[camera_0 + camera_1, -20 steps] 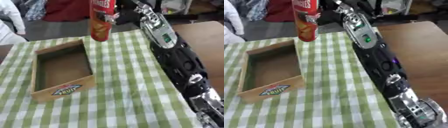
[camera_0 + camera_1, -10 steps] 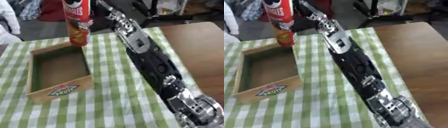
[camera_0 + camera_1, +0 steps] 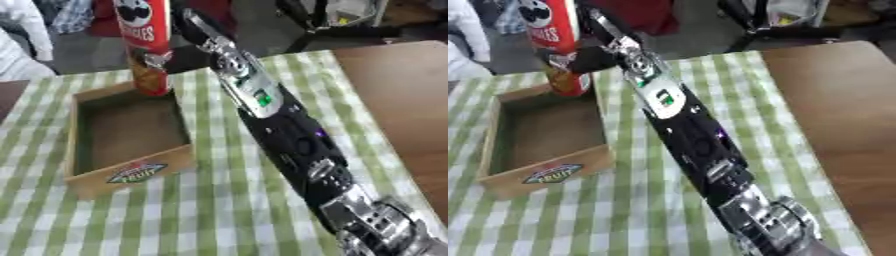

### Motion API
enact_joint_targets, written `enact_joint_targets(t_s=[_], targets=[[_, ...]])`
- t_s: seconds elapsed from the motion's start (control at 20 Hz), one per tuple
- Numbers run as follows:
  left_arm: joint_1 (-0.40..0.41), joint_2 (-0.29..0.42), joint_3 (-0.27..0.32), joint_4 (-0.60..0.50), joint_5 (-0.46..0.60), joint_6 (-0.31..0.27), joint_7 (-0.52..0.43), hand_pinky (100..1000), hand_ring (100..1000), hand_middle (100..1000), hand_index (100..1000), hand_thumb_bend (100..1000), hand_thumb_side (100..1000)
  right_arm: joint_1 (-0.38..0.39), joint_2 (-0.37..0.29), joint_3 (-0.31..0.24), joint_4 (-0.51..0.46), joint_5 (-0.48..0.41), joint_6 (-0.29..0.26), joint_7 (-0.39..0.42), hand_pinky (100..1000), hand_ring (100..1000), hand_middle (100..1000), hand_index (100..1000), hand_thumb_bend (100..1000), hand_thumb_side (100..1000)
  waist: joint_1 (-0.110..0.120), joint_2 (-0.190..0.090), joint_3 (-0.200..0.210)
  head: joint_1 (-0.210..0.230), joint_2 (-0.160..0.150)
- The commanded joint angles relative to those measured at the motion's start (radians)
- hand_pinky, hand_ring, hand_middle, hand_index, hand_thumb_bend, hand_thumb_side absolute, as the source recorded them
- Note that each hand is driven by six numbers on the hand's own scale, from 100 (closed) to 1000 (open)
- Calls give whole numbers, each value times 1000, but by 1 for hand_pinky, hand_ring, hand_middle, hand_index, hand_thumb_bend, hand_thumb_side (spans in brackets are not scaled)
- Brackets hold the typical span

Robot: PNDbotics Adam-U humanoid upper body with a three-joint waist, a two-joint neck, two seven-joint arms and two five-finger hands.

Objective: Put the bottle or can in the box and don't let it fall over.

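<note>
A tall red Pringles can (image 3: 144,45) hangs upright over the far right corner of the wooden box (image 3: 131,176), its base about level with the box's far rim. My right hand (image 3: 592,60) is shut on the can's lower part from the right, and its arm runs up from the lower right across the cloth. The open-topped box lies on the left of the table, with a fruit label on its front wall and nothing inside. My left hand shows in neither view.
A green and white checked cloth (image 3: 210,210) covers the table's left part. Bare brown tabletop (image 3: 402,100) lies to the right. Beyond the far edge are clothing, a dark floor and chair legs.
My right hand has carried the can leftward and lower, from right of the box to above its far right corner. The arm has swung left with it.
</note>
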Motion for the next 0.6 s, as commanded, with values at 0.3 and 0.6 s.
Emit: enact_joint_targets(t_s=[0.3,0.6], targets=[[-19,7,9,-13,-4,-3,3,806,863,835,827,100,706,-8,9,-13,10,0,4,-10,944,465,388,324,121,100,-6,-3,17,-35,-23],[-29,4,11,-15,-7,-2,3,805,862,835,826,100,706,-5,16,-15,32,3,8,-16,941,463,387,324,104,100,-13,15,44,-66,-31]])
